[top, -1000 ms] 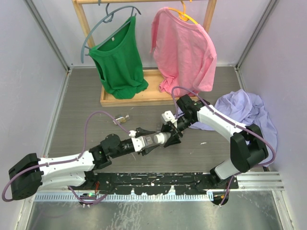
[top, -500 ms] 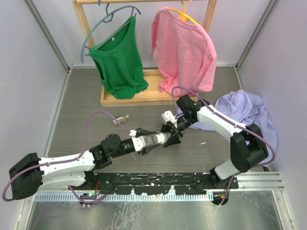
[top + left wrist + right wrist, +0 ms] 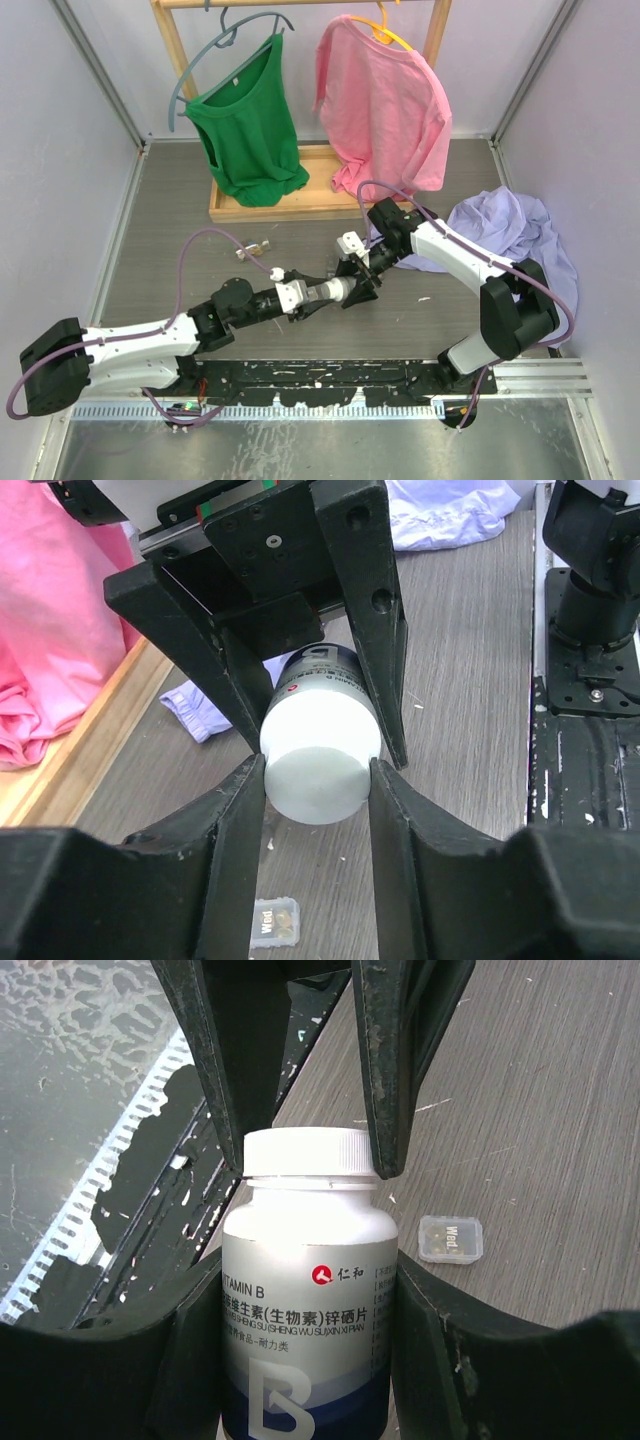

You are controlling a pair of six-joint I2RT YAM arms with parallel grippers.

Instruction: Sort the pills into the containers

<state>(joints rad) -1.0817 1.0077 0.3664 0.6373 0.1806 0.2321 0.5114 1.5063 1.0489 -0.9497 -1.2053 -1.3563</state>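
A white Vitamin B pill bottle is held level above the table, my right gripper shut on its labelled body. Its white cap sits between the fingers of my left gripper, which press it on both sides. In the top view the two grippers meet mid-table, left gripper and right gripper, with the bottle between them. A tiny clear container marked "Wed", holding yellowish pills, lies on the table below; it also shows under my left fingers. More tiny containers lie to the left.
A wooden rack at the back carries a green shirt and a pink shirt. A lavender cloth is heaped at the right. A black rail runs along the near edge.
My left gripper has rolled about its wrist and narrowed onto the bottle cap. The right arm and the bottle have stayed in place.
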